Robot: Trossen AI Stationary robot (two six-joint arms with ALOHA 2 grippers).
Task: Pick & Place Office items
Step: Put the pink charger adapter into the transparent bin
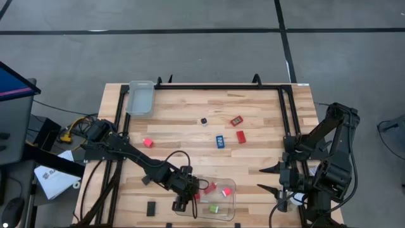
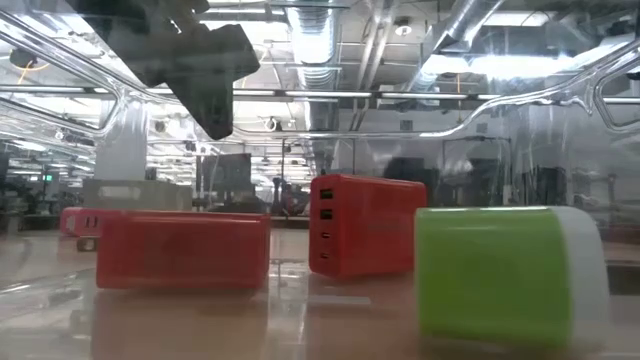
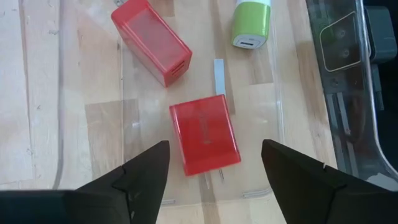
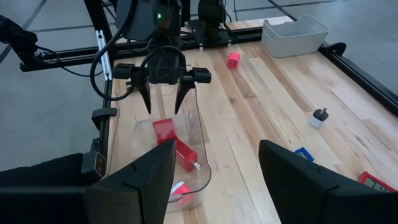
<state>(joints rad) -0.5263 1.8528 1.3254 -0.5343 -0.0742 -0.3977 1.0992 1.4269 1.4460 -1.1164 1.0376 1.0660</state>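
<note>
Though beneath the open left pincer (image 3: 214,171), red block (image 3: 204,134) ungripped.

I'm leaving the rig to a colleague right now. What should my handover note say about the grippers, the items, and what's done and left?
Left gripper: open, empty, hanging over the near clear tray, just above a red block.
Right gripper: open, empty, waiting at the table's right edge.
In the near tray: two red blocks, the second beside the first, a green charger and a red-and-white piece.
Out on the table: a red block, a red piece, a red item with a pale face, a blue piece, a small white plug, a flat black rectangle.
The far tray looks empty.
Done: four items in. Left: six.
</note>
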